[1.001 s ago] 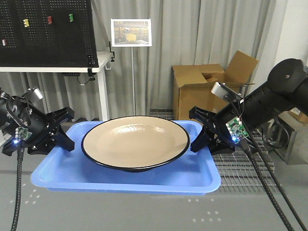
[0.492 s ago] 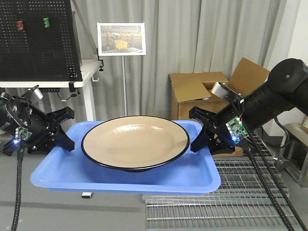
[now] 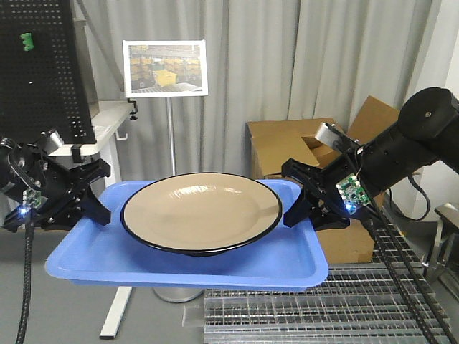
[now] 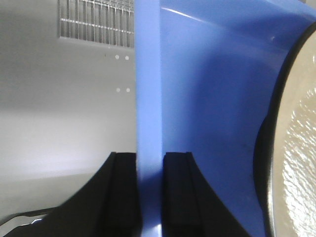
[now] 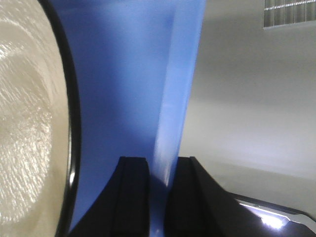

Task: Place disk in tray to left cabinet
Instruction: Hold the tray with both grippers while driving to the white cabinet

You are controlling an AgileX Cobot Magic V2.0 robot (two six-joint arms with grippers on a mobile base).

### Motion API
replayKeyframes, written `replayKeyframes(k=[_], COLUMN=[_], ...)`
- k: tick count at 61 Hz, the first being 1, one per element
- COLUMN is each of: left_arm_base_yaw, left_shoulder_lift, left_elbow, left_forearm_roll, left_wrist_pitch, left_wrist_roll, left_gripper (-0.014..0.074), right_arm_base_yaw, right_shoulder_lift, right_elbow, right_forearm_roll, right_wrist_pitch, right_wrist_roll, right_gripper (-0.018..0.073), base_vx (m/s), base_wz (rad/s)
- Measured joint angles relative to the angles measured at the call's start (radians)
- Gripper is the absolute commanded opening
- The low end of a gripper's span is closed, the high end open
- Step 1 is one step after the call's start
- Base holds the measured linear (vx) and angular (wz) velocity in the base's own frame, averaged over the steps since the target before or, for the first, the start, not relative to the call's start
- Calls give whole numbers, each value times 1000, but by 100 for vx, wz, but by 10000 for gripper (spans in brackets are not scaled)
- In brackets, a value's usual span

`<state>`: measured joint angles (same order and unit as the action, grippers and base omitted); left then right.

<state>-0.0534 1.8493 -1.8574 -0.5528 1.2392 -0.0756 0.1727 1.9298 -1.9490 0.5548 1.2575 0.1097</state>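
Observation:
The tan disk (image 3: 201, 209) with its dark rim lies in the blue tray (image 3: 86, 258), which hangs level in the air between my two arms. My left gripper (image 3: 99, 204) is shut on the tray's left rim (image 4: 148, 98); my right gripper (image 3: 295, 204) is shut on its right rim (image 5: 177, 98). The disk's edge shows in the left wrist view (image 4: 296, 148) and in the right wrist view (image 5: 29, 123). In both wrist views the black fingers (image 4: 126, 192) (image 5: 133, 197) pinch the rim wall between them. The cabinet is out of view.
A black pegboard (image 3: 39, 72) on a white table stands at the far left. A sign on a pole (image 3: 165, 68) is behind the tray. Open cardboard boxes (image 3: 301, 147) sit behind my right arm. Metal floor grating (image 3: 301, 315) lies below right. Grey curtains form the background.
The background has slid to the left and down: pegboard, sign and boxes have shifted, more grating shows. The tray, disk and both grippers keep the same hold and place in the view.

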Motion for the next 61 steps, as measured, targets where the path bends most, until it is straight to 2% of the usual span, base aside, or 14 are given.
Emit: replayKeyframes(k=[28, 61], left_arm_base_yaw=[0, 0], left_shoulder_lift=[0, 0], left_elbow=[0, 0], left_forearm_roll=[1, -1], left_wrist_pitch=[0, 0], left_wrist_roll=[0, 0], left_gripper=[0, 0], right_arm_base_yaw=[0, 0], right_shoulder_lift=[0, 0], right_elbow=[0, 0], right_forearm_roll=[2, 0], right_wrist_pitch=[0, -1], right_wrist_roll=[0, 0], right_gripper=[8, 8], base_vx=[32, 21], base_wz=[-25, -64])
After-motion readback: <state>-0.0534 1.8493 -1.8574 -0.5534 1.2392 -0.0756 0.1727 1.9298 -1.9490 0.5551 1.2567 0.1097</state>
